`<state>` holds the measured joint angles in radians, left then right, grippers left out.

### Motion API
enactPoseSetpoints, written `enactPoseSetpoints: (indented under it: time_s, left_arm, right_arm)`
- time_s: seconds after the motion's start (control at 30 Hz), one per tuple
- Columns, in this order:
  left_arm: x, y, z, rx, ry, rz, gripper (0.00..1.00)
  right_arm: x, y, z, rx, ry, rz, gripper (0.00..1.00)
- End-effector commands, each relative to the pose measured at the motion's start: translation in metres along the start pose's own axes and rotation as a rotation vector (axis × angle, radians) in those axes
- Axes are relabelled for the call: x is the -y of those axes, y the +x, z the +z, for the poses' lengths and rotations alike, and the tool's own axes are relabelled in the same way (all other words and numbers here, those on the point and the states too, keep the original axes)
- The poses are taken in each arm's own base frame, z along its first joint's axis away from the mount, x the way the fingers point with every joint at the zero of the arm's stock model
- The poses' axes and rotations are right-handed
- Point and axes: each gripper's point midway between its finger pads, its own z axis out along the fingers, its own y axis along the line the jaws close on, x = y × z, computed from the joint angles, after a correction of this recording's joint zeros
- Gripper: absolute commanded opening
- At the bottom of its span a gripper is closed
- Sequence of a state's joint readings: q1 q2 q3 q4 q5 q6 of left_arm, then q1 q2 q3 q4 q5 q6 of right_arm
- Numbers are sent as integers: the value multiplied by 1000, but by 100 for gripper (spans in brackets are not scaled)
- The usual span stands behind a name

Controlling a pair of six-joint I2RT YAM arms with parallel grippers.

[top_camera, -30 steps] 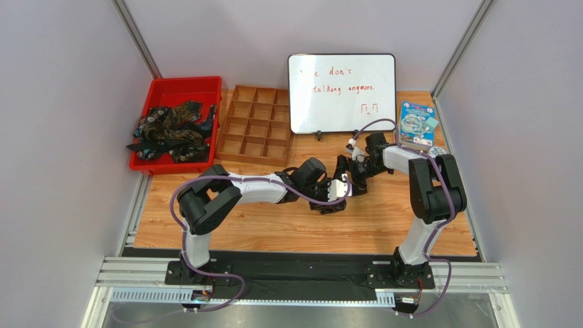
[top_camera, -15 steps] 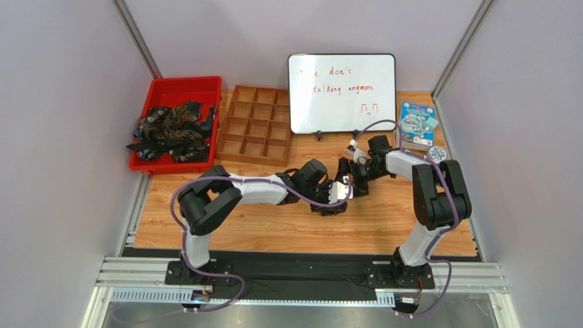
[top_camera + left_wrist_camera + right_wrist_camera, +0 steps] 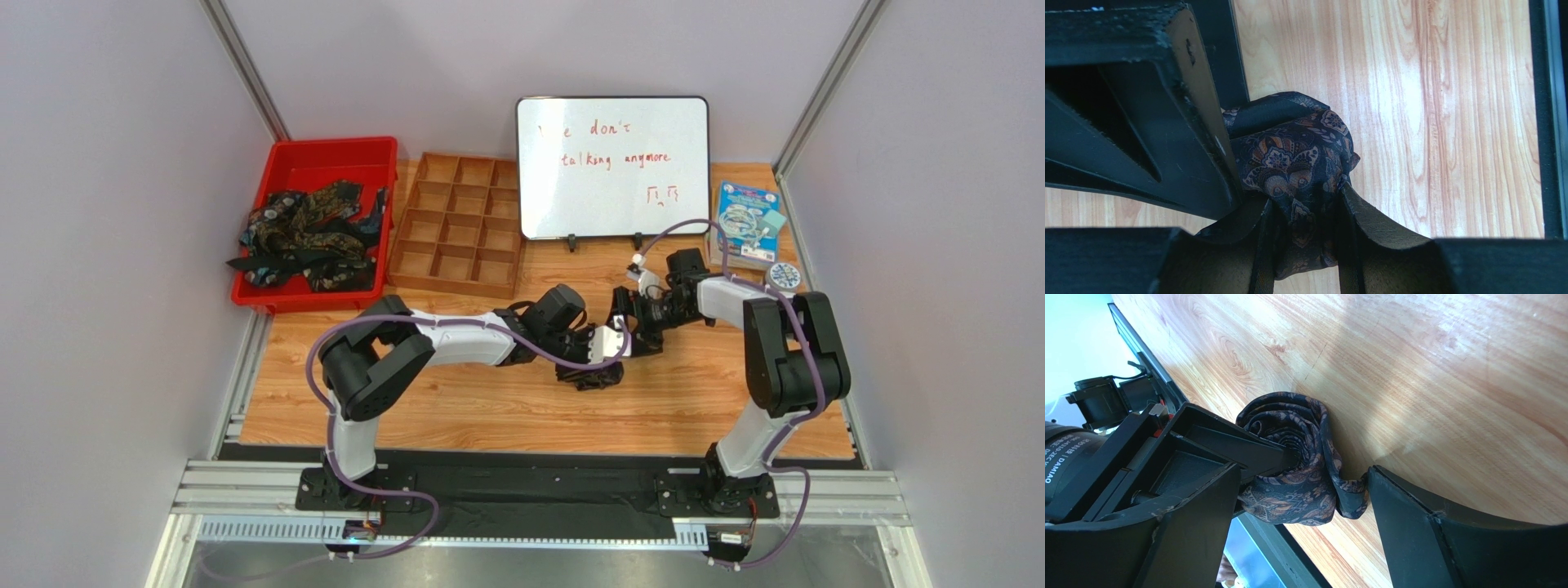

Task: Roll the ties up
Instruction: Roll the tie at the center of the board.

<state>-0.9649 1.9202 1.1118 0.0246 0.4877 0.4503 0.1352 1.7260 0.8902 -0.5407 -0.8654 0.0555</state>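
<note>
One tie (image 3: 1290, 159) of dark paisley fabric is wound into a tight roll (image 3: 1290, 459) just above the wooden table (image 3: 491, 404). My left gripper (image 3: 1303, 202) is shut on the roll, pinching its lower part between both fingers. My right gripper (image 3: 1306, 478) stands open around the same roll. One finger is on each side, and the right-hand finger (image 3: 1413, 533) touches a loose fold. In the top view the two grippers meet at mid-table (image 3: 613, 343) and hide the roll. More ties (image 3: 307, 233) lie heaped in the red bin (image 3: 329, 147).
A wooden compartment tray (image 3: 458, 224) sits beside the red bin. A whiteboard (image 3: 613, 165) stands at the back. A blue box (image 3: 746, 223) and a small round thing (image 3: 785, 277) lie at the back right, near the right arm's elbow.
The right arm's elbow and wrist have drifted to the right, and its gripper has stayed at about the same height. The left gripper has kept its hold almost in place.
</note>
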Motion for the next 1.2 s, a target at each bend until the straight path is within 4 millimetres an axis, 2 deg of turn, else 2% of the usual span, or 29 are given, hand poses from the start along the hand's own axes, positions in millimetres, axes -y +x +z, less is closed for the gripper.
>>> enactPoseSetpoints:
  time_s: [0.0, 0.23, 0.57, 0.8, 0.9, 1.0, 1.03, 1.17]
  left_arm:
    - [17, 78, 0, -212, 37, -159, 26]
    - [14, 85, 1, -223, 32, -183, 26]
    - [10, 93, -3, -245, 13, -216, 26]
    - [8, 90, -1, -240, 14, -213, 25]
    - [9, 92, -1, -246, 16, -211, 26]
    - [9, 93, -1, -250, 15, -210, 26]
    - [8, 92, -1, -250, 13, -208, 26]
    - [8, 92, -1, -250, 8, -223, 26]
  right_arm:
    - [-16, 30, -1, -72, -86, 10, 86]
    - [-10, 28, -8, -48, -131, 80, 93]
    - [-5, 29, -6, -57, -147, 79, 91]
    - [8, 15, -1, -11, -80, 70, 87]
    - [7, 8, -1, 20, -77, 55, 86]
    - [4, 6, -2, 29, -88, 50, 76]
    - [4, 6, -3, 28, -88, 53, 68]
    - [-2, 9, -6, 29, -97, 49, 49]
